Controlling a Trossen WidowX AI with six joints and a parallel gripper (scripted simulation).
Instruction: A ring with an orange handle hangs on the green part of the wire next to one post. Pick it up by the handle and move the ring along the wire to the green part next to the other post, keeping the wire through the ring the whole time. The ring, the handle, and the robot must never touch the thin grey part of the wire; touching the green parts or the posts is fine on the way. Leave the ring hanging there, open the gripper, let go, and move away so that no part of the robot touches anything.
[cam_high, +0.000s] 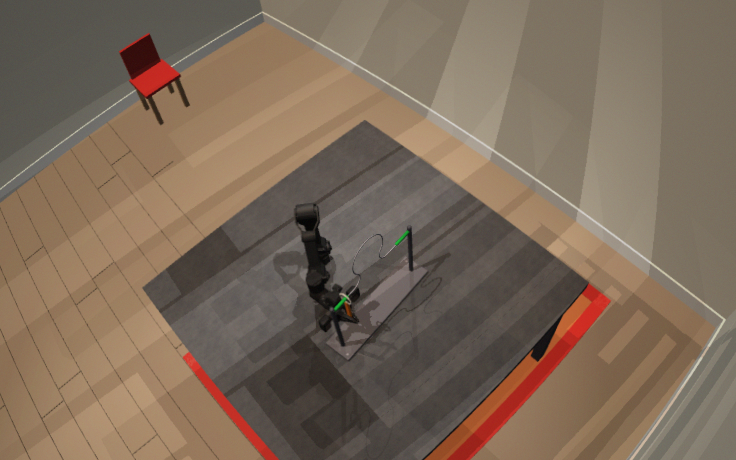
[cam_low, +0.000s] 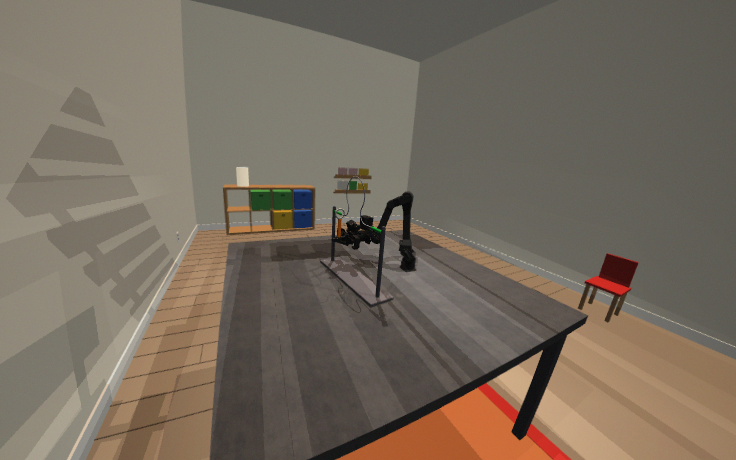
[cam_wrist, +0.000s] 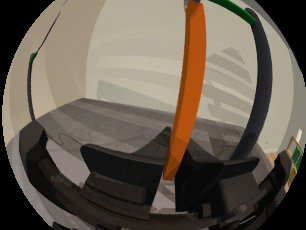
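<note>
The ring (cam_high: 346, 303) (cam_low: 339, 219) is around the wire at the inner end of the green part (cam_high: 339, 304) (cam_wrist: 232, 9) beside the near post (cam_high: 338, 329) (cam_low: 333, 238) (cam_wrist: 264, 75). Its orange handle (cam_high: 348, 310) (cam_low: 339, 227) (cam_wrist: 195, 65) hangs down, slightly tilted in the wrist view. My gripper (cam_high: 351, 318) (cam_low: 339, 239) (cam_wrist: 172, 131) is shut on the handle's lower end. Ring contact with the grey wire cannot be told. The other green part (cam_high: 402, 238) (cam_low: 375, 229) (cam_wrist: 33, 57) is beside the far post (cam_high: 410, 252) (cam_low: 380, 265) (cam_wrist: 30, 95).
The thin grey wire rises in a tall loop and bends between the two green parts. Both posts stand on a pale base plate (cam_high: 390, 298) (cam_low: 352, 280) on the dark table (cam_high: 488, 260) (cam_low: 303, 347). The near post stands close beside my gripper.
</note>
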